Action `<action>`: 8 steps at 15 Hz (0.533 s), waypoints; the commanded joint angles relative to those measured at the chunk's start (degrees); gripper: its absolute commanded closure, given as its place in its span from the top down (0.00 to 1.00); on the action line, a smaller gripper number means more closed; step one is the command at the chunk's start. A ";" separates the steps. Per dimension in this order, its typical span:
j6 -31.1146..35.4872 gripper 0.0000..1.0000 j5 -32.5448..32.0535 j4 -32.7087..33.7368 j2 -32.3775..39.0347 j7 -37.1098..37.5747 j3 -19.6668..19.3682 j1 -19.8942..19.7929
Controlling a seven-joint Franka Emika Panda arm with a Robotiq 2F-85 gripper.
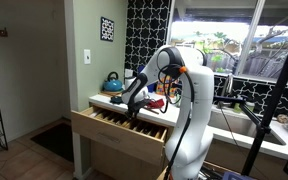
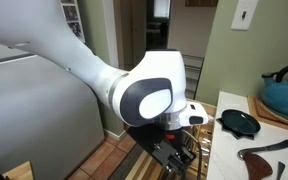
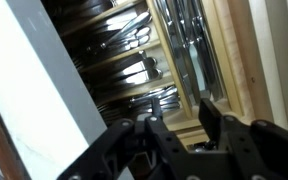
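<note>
My gripper (image 1: 134, 113) hangs low over an open wooden drawer (image 1: 117, 131) under the white counter, fingers pointing down into it. In the wrist view the drawer holds a wooden organiser (image 3: 236, 60) whose slots are filled with several pieces of metal cutlery (image 3: 134, 42). The two black fingers (image 3: 210, 112) of the gripper (image 3: 184, 112) stand apart just above a wooden divider, close to the cutlery. I see nothing clearly caught between them. In an exterior view the white wrist (image 2: 149, 98) sits just above the gripper (image 2: 174, 152).
On the counter (image 1: 102, 101) stand a blue kettle (image 1: 112, 81) on a board, a small black pan (image 2: 239, 122) and dark-handled utensils (image 1: 152, 101). A sink (image 1: 234, 122) lies beyond the arm. A white panel (image 3: 39, 95) borders the drawer in the wrist view.
</note>
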 commanded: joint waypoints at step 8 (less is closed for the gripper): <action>-5.25 0.49 6.29 -6.07 0.73 -14.16 -1.35 -3.67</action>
